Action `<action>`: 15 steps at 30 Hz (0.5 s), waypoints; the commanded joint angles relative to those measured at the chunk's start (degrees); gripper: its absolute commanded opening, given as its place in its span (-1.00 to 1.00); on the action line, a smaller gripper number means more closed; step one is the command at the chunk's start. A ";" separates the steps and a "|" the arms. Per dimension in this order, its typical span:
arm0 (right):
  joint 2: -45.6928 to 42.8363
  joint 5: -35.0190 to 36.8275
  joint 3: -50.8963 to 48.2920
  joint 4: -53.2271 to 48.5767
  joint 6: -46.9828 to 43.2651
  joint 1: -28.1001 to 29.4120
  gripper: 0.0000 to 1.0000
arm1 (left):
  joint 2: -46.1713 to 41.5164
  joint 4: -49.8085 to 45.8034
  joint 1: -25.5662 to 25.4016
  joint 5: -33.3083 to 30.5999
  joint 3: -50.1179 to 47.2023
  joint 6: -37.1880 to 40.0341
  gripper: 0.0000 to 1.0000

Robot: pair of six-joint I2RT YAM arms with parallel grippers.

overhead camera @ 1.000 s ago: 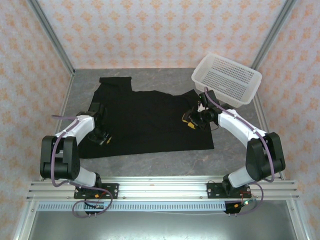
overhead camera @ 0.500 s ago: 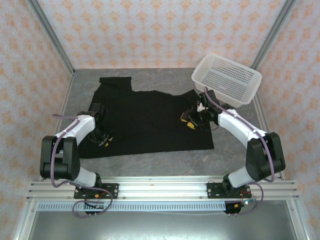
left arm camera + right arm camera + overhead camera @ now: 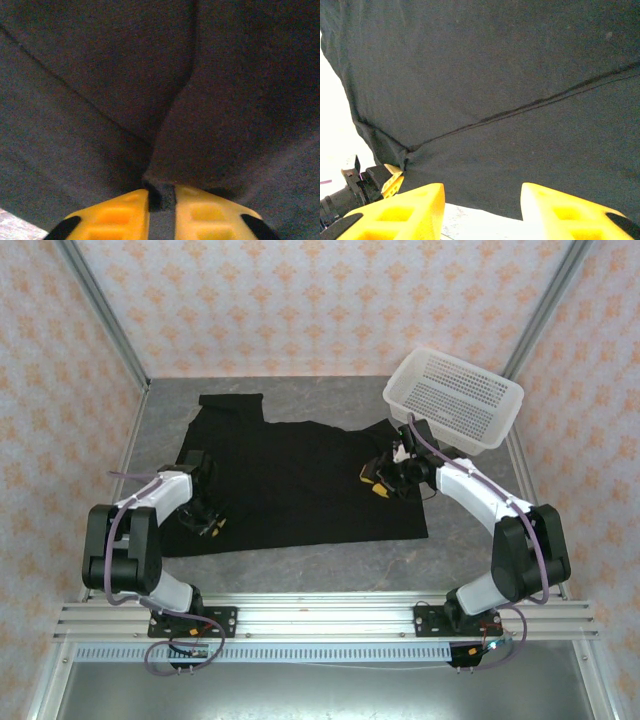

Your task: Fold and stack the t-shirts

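Left wrist: left gripper (image 3: 161, 194) has just nipped the black t-shirt (image 3: 150, 75); right gripper (image 3: 481, 195) hangs part-open, folding likely next.

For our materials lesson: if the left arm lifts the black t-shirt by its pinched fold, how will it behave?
Probably floppy: the black t-shirt puckers into a ridge in the jaws of the left gripper. It would likely drape and trail, since most of it lies spread flat on the table.
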 commanded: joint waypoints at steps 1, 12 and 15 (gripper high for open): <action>0.65 -0.33 1.39 0.63 -0.32 0.11 -0.14 | 0.32 0.96 -0.34 -1.34 0.25 -0.31 -0.81; 0.49 -0.07 2.09 0.81 -0.01 0.11 -0.23 | -3.16 -2.68 -0.55 -2.83 5.66 -0.06 -1.00; 0.67 -0.13 2.35 0.81 0.08 0.08 -0.25 | -2.23 -2.41 -1.30 -2.71 8.07 0.72 -1.00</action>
